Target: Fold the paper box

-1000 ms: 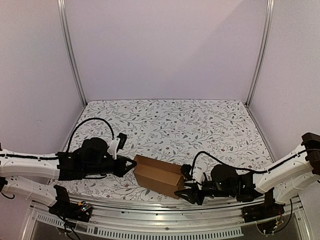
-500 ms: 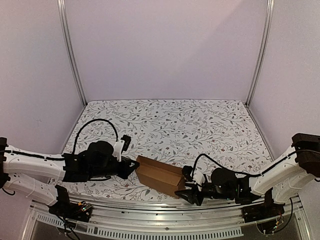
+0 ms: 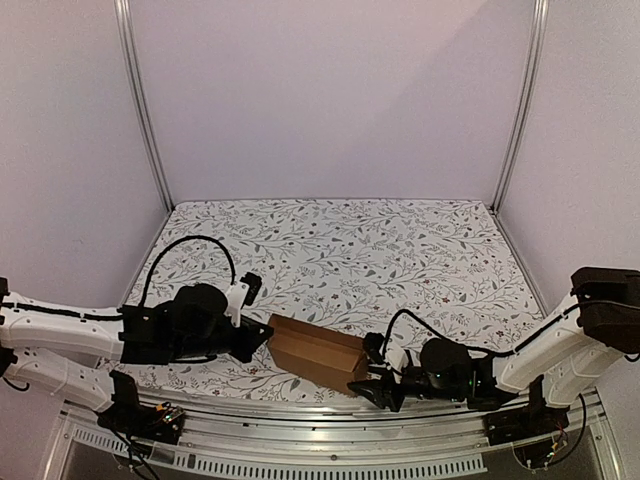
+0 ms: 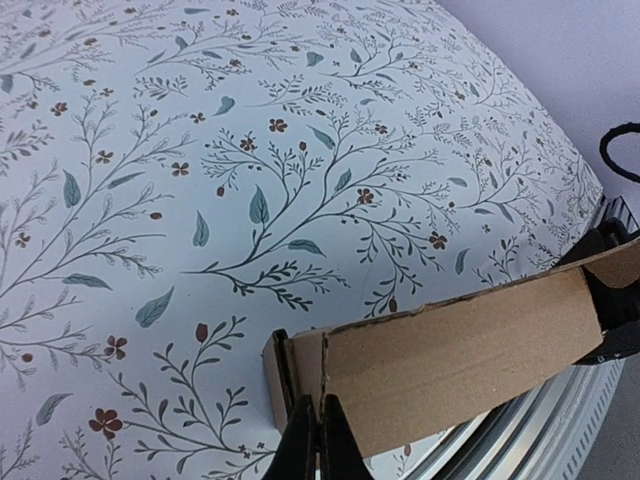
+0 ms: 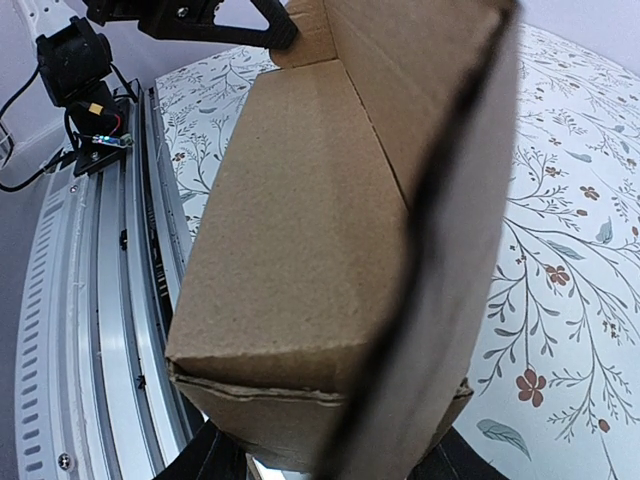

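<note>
1. Location: the elongated plain brown cardboard box (image 3: 315, 352) lies on the white floral-printed table cover (image 3: 400, 250), close to the near edge and between the two arms. It is already formed into a closed-sided shape.
2. Left gripper (image 4: 320, 440): the jaws are pressed nearly together, pinching a thin cardboard edge at the box's left end.
3. Right gripper (image 3: 372, 388): the fingers (image 5: 215, 458) stand either side of the box's right end. Whether they bear on it cannot be told.
4. Handling, judged: the box is light and hollow. Its panels are stiff along the creases but would dent or bow under a hard squeeze. The plain surface should offer fair friction.
5. Recommended hold: grip at the ends near corners and creases, where the walls brace each other. Flaps should be taken by the edge, since mid-panel pressure risks crushing.
</note>
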